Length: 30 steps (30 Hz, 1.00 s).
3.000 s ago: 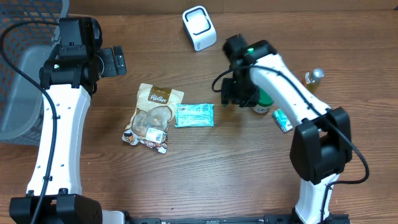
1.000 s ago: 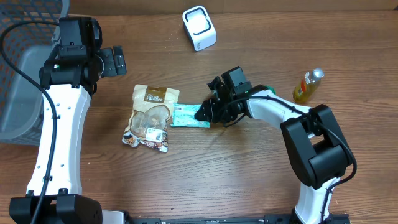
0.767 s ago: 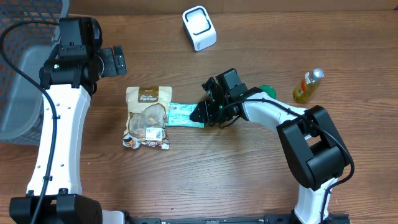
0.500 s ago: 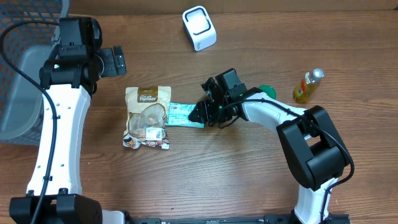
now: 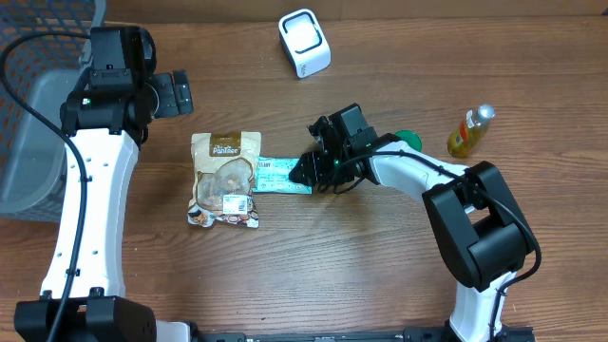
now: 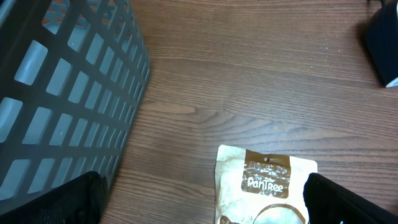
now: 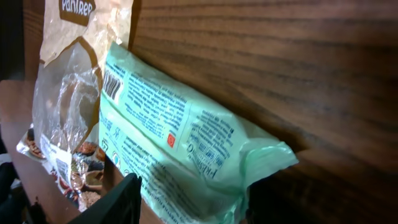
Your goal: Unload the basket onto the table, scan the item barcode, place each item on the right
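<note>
High above the table (image 5: 313, 275), my left gripper (image 5: 174, 93) hangs wide open and idle. Touching the snack pouch (image 5: 225, 180) lies the teal packet (image 5: 277, 177). My right gripper (image 5: 306, 172) straddles its near end, but I cannot tell whether I truly pinch it. I should grip firmly, lift without dragging the pouch, then present it flat to the scanner (image 5: 304, 43).

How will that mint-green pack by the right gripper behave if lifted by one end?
The mint-green pack is wrinkled soft film, so it would probably sag. Its glossy wrapper may slip. It lies against the PanTree pouch, so a push might shift both.
</note>
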Each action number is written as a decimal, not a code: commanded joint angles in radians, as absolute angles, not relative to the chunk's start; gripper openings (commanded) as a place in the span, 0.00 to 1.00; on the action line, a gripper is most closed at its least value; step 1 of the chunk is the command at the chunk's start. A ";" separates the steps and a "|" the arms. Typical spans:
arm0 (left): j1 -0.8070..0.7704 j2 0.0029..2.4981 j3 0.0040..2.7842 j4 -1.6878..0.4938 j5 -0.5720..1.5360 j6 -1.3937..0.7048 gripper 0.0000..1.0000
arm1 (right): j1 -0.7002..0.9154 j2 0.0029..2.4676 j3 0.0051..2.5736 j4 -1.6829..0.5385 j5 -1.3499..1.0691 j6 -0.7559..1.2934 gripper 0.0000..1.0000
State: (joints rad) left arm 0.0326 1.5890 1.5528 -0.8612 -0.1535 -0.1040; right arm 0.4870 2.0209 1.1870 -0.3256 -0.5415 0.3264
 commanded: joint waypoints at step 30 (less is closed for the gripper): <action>0.026 1.592 1.560 -0.860 -0.157 -0.097 1.00 | 0.583 2.019 1.177 -0.323 -0.198 0.397 0.41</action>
